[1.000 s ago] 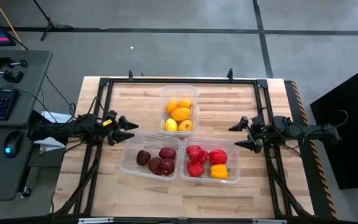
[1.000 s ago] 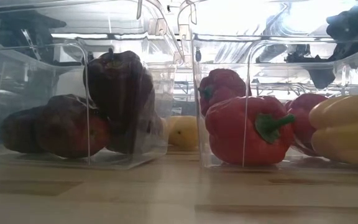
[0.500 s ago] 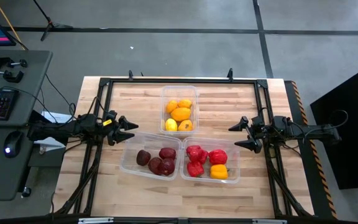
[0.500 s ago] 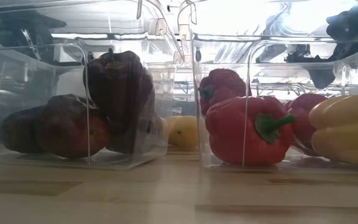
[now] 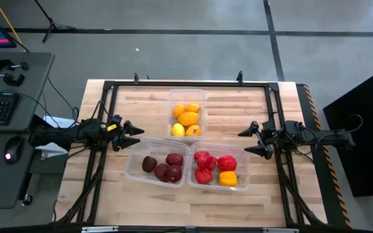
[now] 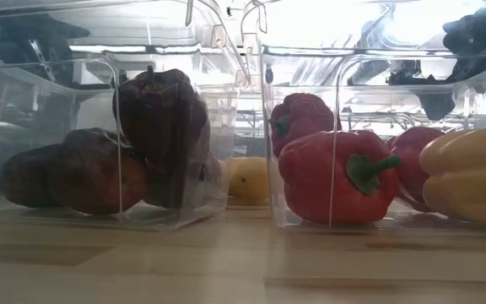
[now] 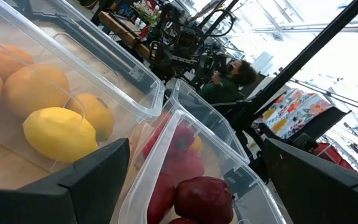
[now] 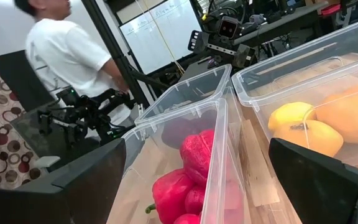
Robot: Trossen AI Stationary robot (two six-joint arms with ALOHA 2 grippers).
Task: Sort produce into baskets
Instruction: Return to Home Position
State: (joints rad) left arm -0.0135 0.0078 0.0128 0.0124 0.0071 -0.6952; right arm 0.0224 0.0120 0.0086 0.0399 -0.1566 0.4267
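Nothing had shifted since the earlier frames. From above, the left gripper (image 5: pixel 137 134) and right gripper (image 5: pixel 243 143) stayed at the table's sides, fingers wide and empty. The clear plastic citrus tub (image 5: pixel 171 103) ran front to back. The clear maroon-fruit tub (image 5: pixel 131 169) and clear pepper tub (image 5: pixel 243 171) lay crosswise, side by side. At table height, a glossy red bell pepper (image 6: pixel 323 181) pointed its green stem to the right. The left wrist showed an oval yellow lemon (image 7: pixel 59 134) against the citrus tub's wall, the right wrist red peppers (image 8: pixel 197 152).

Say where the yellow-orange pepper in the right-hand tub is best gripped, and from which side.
Probably across its body, straight down from above: the yellow-orange pepper seems to lie on its side, with the wall of the tub and red peppers close around it.
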